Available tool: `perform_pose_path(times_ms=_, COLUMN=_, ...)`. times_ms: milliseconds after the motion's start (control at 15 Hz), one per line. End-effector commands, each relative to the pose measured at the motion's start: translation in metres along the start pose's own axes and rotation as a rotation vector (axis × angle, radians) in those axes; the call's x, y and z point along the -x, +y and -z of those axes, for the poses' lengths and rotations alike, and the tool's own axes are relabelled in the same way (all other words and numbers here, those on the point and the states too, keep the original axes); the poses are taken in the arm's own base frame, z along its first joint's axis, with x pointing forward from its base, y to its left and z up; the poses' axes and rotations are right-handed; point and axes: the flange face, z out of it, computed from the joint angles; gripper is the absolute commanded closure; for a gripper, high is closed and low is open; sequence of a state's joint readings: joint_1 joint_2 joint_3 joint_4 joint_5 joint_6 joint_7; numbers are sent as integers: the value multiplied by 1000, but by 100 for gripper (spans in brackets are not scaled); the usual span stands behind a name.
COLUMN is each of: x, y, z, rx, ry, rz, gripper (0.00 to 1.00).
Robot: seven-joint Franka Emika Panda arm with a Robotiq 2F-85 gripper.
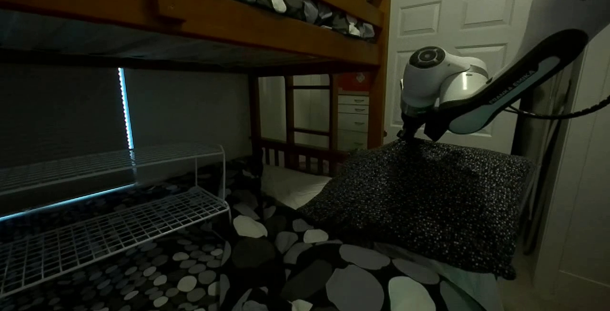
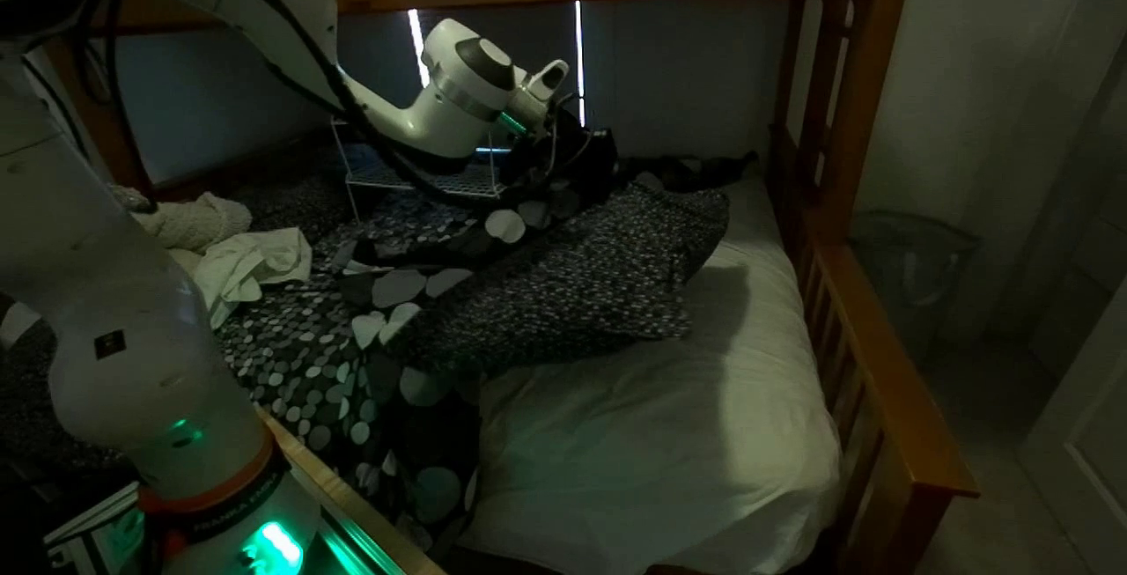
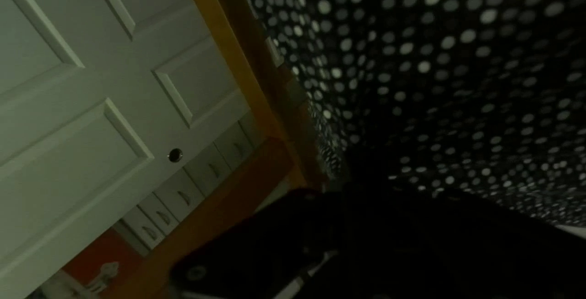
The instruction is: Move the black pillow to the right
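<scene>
Pillow, speckled black, slopes over the far left of the cream sheet in an exterior view, raised edge pinched in the gripper — a shallow-looking hold sagging weight could loosen.

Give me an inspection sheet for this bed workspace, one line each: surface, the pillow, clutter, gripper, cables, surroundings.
Surface: cream sheet, partly covered by a blotched bedspread.
Job's things: black pillow, finely speckled, overlapping bedspread and sheet in an exterior view; how much of it is lifted is unclear.
Clutter: white wire rack standing on the bedspread; crumpled pale cloths in an exterior view.
Gripper: at the pillow's edge; closed, pinching it.
Cables: black cable hanging beside the robot arm.
Surroundings: wooden bunk frame overhead; white panelled door in the background; dim light.
</scene>
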State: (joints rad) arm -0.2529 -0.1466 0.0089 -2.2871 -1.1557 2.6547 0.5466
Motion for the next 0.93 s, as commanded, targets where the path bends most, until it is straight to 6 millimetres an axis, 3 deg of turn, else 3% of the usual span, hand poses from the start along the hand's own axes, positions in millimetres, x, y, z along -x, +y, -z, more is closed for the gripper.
perform_pose_path(times_ms=0, x=-22, y=46, z=-45, rx=114, ry=106, rz=-61, gripper=99)
perform_pose_path(times_ms=133, x=-27, y=60, z=-68, rx=170, ry=123, rz=-141, gripper=99)
perform_pose_path(times_ms=267, x=-31, y=60, z=-94, rx=204, ry=127, rz=-196, gripper=99)
perform_pose_path(times_ms=533, x=-36, y=38, z=-146, rx=201, ry=117, rz=-313, gripper=99)
perform_pose_path(times_ms=733, x=-29, y=17, z=-184, rx=227, ry=81, rz=-340, gripper=99)
perform_pose_path(times_ms=800, x=-27, y=12, z=-194, rx=230, ry=64, rz=-347, gripper=72)
perform_pose_path(times_ms=867, x=-22, y=6, z=-201, rx=219, ry=38, rz=-345, gripper=71)
